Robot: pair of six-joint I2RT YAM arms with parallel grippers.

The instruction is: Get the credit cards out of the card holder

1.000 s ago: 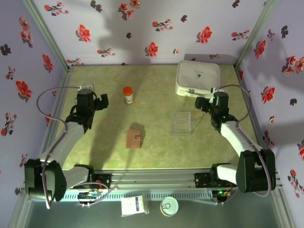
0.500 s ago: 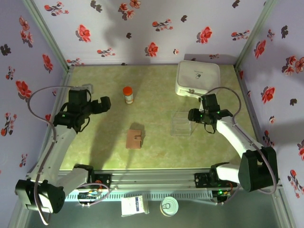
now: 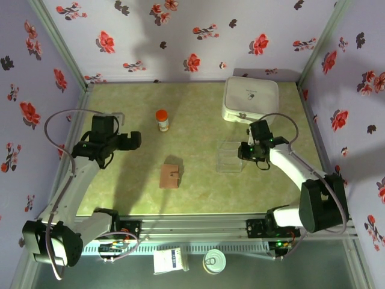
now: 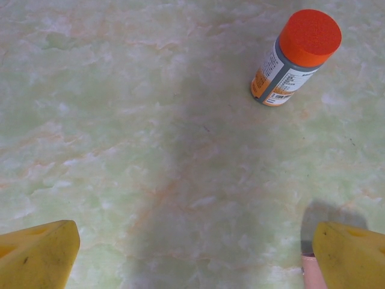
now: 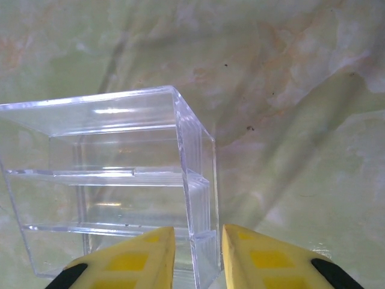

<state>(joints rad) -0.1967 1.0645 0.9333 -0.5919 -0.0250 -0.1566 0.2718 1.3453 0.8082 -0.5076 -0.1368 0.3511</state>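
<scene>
The tan-brown card holder (image 3: 170,176) stands upright near the middle of the table, with neither gripper touching it. The credit cards are hidden. My left gripper (image 3: 133,139) hovers left of and behind the holder, its yellow fingers (image 4: 42,256) spread wide open over bare table (image 4: 195,253). A pinkish-brown corner (image 4: 313,274) peeks past its right finger. My right gripper (image 3: 243,150) is at the right side of a clear plastic tray (image 3: 230,156). Its jaws (image 5: 198,253) have closed in on that tray's right wall (image 5: 195,180), one finger inside and one outside.
An orange-capped bottle (image 3: 162,120) stands upright behind the card holder, also ahead of the left gripper (image 4: 295,57). A large white rounded box (image 3: 251,99) sits at the back right. Floral walls close in the table on three sides.
My right gripper came forward and left down to the clear tray, and its jaws narrowed around the tray's wall. The left arm swung its gripper toward the table's middle, still open.
</scene>
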